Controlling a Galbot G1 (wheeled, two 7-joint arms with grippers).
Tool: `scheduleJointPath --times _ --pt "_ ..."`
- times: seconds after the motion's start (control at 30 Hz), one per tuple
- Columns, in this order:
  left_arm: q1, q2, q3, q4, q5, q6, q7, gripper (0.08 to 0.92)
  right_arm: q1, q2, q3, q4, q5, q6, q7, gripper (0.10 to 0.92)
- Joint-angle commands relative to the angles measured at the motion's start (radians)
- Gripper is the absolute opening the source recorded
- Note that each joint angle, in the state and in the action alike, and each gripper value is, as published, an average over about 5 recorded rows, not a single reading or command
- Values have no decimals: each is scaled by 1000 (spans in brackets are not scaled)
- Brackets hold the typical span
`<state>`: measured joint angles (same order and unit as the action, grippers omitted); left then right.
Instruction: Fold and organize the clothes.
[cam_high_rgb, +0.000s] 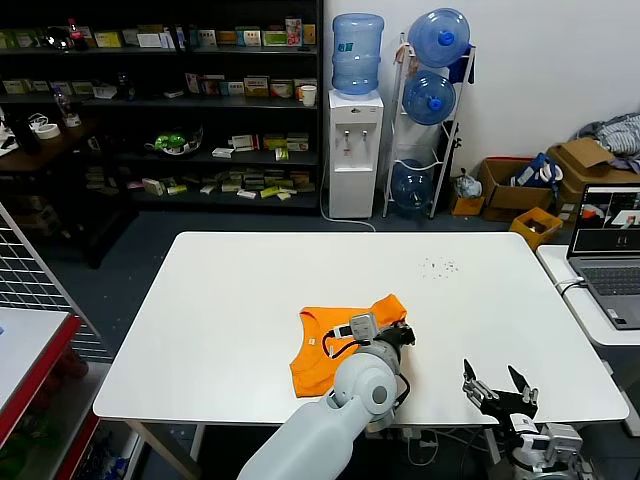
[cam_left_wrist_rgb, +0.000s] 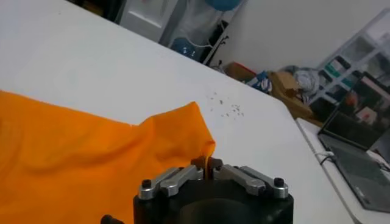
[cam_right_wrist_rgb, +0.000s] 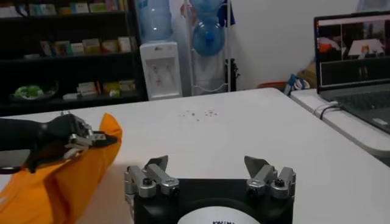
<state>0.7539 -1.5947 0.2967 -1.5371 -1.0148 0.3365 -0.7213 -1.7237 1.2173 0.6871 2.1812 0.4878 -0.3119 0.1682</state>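
The clothes are one bright orange T-shirt (cam_high_rgb: 318, 358), lying partly folded on the white table (cam_high_rgb: 230, 300) near its front edge, collar tag showing. My left gripper (cam_high_rgb: 408, 335) is at the shirt's right side, lifted slightly. In the left wrist view the left gripper (cam_left_wrist_rgb: 207, 164) is shut on a thin edge of the orange T-shirt (cam_left_wrist_rgb: 91, 152), which rises in a ridge to the jaws. From the right wrist view the T-shirt (cam_right_wrist_rgb: 73, 179) drapes below the left gripper (cam_right_wrist_rgb: 105, 139). My right gripper (cam_high_rgb: 500, 388) hangs open at the table's front right, and the right gripper (cam_right_wrist_rgb: 208, 163) holds nothing.
An open laptop (cam_high_rgb: 612, 250) sits on a side table at the right. Small dark specks (cam_high_rgb: 438, 266) dot the tabletop at the far right. Behind the table stand a water dispenser (cam_high_rgb: 355, 150), a bottle rack (cam_high_rgb: 430, 110), dark shelves (cam_high_rgb: 150, 100) and cardboard boxes (cam_high_rgb: 580, 165).
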Motion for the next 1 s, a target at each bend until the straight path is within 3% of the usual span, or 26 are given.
scheduleJointPath --times 0.03,0.17,0.3,0.47,0.7,0.83,1.0 --pt "192 188 -96 -268 256 -107 249 220 -147 -148 161 93 11 87 -226 823" --pt "480 408 -318 -408 444 -277 446 342 -49 -121 66 -6 -10 138 -265 823" --pt "745 472 -527 -398 612 -514 591 454 47 -51 -48 -110 -82 205 -279 823" --pt "932 374 -691 -357 774 -757 696 602 91 38 -87 -209 -215 315 -302 823" --pt "980 181 -742 -372 857 -867 761 787 69 133 -39 -224 -288 452 -341 823" --pt "985 124 -740 -383 864 -876 765 820 53 177 -5 -212 -308 467 -343 823" --pt "984 119 -770 -381 864 -880 767 823 34 206 21 -214 -290 492 -341 823"
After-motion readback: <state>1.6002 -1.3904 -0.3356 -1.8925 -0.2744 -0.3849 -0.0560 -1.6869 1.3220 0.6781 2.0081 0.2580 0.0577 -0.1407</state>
